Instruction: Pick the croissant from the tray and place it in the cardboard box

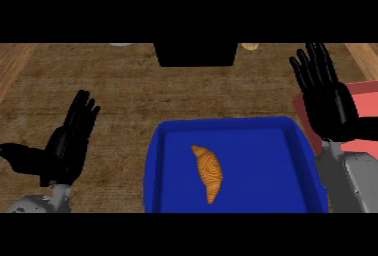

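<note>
My right hand [328,100] and forearm cover much of the red box [367,107] at three o'clock, and the right edge cuts off the rest, so I cannot tell its inside. At twelve o'clock a black block [196,54], a pale grey thing [120,44] and a small tan thing [250,46] are cropped and too small to identify. At six o'clock the blue tray [159,165] loses its near rim to the lower edge.

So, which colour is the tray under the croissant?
The tray is blue, seen in the head view.
</note>
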Robot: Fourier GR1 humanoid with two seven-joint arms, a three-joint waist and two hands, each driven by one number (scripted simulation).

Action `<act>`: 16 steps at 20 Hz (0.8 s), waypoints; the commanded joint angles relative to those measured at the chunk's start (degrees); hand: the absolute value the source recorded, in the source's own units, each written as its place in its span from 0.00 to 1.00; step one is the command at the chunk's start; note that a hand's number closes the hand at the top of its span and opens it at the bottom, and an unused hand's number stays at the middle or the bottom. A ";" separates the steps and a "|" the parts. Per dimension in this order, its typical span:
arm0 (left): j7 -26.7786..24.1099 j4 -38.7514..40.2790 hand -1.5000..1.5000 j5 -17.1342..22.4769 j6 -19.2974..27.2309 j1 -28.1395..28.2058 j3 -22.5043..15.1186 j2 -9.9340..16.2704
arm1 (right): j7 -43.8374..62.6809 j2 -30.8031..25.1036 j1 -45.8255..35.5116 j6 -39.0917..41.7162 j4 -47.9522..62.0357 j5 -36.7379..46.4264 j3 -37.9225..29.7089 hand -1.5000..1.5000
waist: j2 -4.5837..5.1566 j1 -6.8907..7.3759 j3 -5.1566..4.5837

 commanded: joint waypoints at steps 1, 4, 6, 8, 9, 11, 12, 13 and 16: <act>-0.43 -0.25 0.50 -3.02 -2.70 -0.31 0.29 3.09 | 4.84 -0.73 0.99 -3.37 -8.69 3.71 2.96 0.00 | 0.23 -0.46 -0.83; -2.89 1.17 0.50 -7.69 -7.69 -3.95 -1.73 9.62 | 7.77 -8.14 -7.16 -1.67 -12.18 11.32 6.48 0.00 | -0.47 -1.59 -1.12; -4.02 1.39 0.50 -11.65 -10.07 -6.12 -3.63 13.14 | 9.79 -12.52 -11.56 -0.18 -15.26 15.53 8.04 0.00 | -0.92 -2.56 -1.25; -4.38 1.99 0.50 -10.23 -12.06 -5.27 -4.38 12.55 | 12.87 -22.02 -9.85 2.70 -11.88 25.88 10.73 0.00 | -0.17 -2.90 -1.43; -6.20 1.82 0.50 -10.84 -12.85 -4.88 -5.12 12.11 | 14.81 -20.90 -9.06 2.01 -14.38 27.26 13.04 0.00 | -0.15 -2.20 -1.20; -8.41 6.20 0.50 -10.46 -14.95 -7.41 -4.17 10.86 | 13.20 -20.31 -6.68 3.25 -17.41 29.58 16.03 0.00 | 0.44 -1.99 -0.97; -8.23 4.36 0.50 -10.61 -15.44 -5.94 -3.72 12.38 | 10.80 -21.84 -5.66 3.74 -17.90 31.79 15.99 0.00 | 0.32 -1.11 -0.88; -8.68 6.84 0.50 -9.60 -17.15 -7.63 -2.27 12.84 | 10.44 -21.96 -5.24 4.24 -19.61 33.71 18.08 0.00 | 0.42 -1.35 -0.89; -10.06 7.90 0.50 -11.52 -16.92 -8.55 -3.66 10.66 | 8.52 -23.73 -5.61 5.75 -21.40 40.40 22.34 0.00 | 0.52 -0.96 -0.87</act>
